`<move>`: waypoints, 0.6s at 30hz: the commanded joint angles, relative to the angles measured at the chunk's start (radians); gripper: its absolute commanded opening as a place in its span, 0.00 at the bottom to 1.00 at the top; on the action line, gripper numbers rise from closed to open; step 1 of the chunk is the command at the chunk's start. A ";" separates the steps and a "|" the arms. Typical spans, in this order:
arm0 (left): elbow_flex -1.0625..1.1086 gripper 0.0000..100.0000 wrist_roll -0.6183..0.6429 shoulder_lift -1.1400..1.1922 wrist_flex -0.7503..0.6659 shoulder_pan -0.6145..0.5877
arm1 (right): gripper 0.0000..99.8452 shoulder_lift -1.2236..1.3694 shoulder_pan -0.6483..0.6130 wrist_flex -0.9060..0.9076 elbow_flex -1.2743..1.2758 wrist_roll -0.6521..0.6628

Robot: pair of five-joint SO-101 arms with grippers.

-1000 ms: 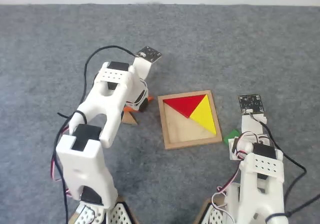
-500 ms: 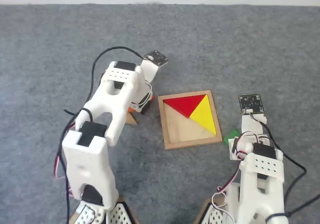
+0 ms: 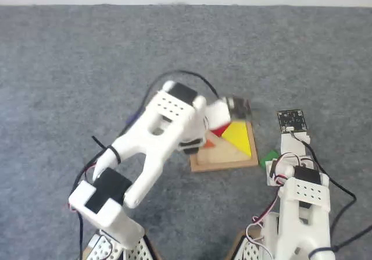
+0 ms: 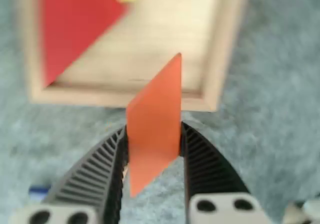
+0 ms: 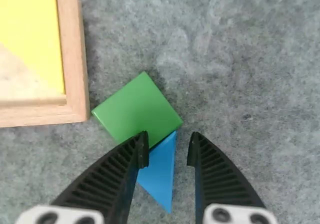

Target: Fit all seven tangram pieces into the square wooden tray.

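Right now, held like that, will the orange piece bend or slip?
Probably stiff: the orange piece looks flat and straight-edged in the left gripper. It is thin and smooth, pinched at its edges, so it might pivot or slip. Likely light.

Orange parallelogram (image 4: 152, 129) between the black, ridged fingers (image 4: 100, 176) of the left claw (image 4: 153, 132), set against the pale, fine-grained natural wood of the tray (image 4: 220, 48), with red triangle (image 4: 75, 28) and yellow triangle (image 5: 25, 28) as flat, unpatterned fields. Green square (image 5: 137, 108) and blue triangle (image 5: 160, 171), both plain, on the mottled grey, felt-like worktop (image 3: 87, 50), flanked by the black ribbed fingers (image 5: 115, 179) of the right claw (image 5: 166, 143). White shells on left arm (image 3: 154, 138) and right arm (image 3: 302, 213), with black motor blocks and a thin black cable (image 3: 180, 72).
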 commanded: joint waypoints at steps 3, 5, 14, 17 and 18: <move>0.038 0.04 -0.161 -0.008 -0.160 0.014 | 0.14 -0.024 0.008 -0.018 -0.005 0.015; 0.039 0.04 -0.199 0.020 -0.192 0.021 | 0.14 -0.024 0.008 -0.018 -0.005 0.017; 0.035 0.04 -0.387 0.121 -0.313 0.052 | 0.14 -0.024 0.007 -0.018 -0.005 0.017; 0.033 0.04 -0.387 0.127 -0.321 0.049 | 0.14 -0.024 0.007 -0.018 -0.005 0.018; 0.025 0.04 -0.385 0.127 -0.318 0.046 | 0.14 -0.024 0.007 -0.018 -0.005 0.018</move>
